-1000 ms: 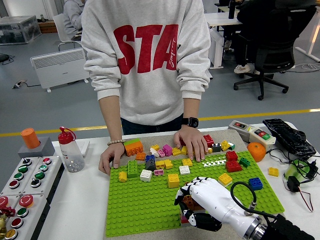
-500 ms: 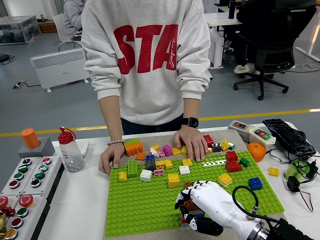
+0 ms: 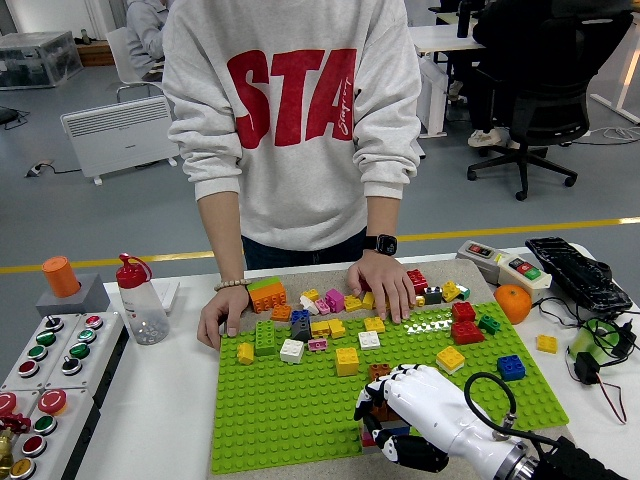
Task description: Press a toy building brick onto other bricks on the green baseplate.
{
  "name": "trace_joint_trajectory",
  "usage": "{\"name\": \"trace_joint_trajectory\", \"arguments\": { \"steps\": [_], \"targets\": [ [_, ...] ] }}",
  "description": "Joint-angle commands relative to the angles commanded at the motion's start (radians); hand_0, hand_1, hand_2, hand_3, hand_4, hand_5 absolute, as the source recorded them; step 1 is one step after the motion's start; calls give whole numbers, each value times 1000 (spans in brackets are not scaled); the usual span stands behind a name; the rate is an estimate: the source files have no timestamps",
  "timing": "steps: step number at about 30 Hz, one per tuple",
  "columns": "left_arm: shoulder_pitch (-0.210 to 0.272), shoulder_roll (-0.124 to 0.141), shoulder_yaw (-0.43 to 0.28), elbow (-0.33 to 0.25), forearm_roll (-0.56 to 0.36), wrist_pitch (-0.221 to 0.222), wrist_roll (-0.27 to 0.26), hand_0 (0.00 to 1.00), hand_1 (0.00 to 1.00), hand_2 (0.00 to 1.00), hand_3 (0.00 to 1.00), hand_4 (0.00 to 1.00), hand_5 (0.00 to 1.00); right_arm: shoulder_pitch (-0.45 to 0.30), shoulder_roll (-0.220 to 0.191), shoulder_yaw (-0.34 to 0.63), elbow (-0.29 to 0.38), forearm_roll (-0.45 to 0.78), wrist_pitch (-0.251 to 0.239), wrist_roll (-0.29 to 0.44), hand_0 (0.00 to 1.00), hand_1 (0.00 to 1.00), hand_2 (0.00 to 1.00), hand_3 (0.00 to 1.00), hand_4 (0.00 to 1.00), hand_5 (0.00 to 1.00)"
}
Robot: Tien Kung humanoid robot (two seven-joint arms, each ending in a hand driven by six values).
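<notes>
Right white robot hand point(image 3: 415, 405) at near edge of green studded baseplate point(image 3: 290, 410), fingers point(image 3: 375, 392) curled onto brown toy brick point(image 3: 380, 408) seated on bricks there. Farther: person's two hands point(image 3: 380, 285) flat on bench point(image 3: 160, 400); sweatshirt point(image 3: 290, 110) reads "STA".

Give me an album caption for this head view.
White right robot hand grips a brown brick over the green baseplate, person's hands resting behind.

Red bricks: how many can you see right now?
3 clearly: one red brick beside the person's hand at the far edge, two red bricks on the baseplate, far right. Others may be hidden.
</notes>
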Motion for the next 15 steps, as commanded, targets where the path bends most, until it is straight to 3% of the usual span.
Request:
{"name": "trace_joint_trajectory", "arguments": {
  "steps": [15],
  "targets": [
    [-5,1,4,0,-5,0,-1,658,683,701,576,293,998,1,1,-3,-5,3,9,-3,630,552,537,512,350,181]
  ]
}}
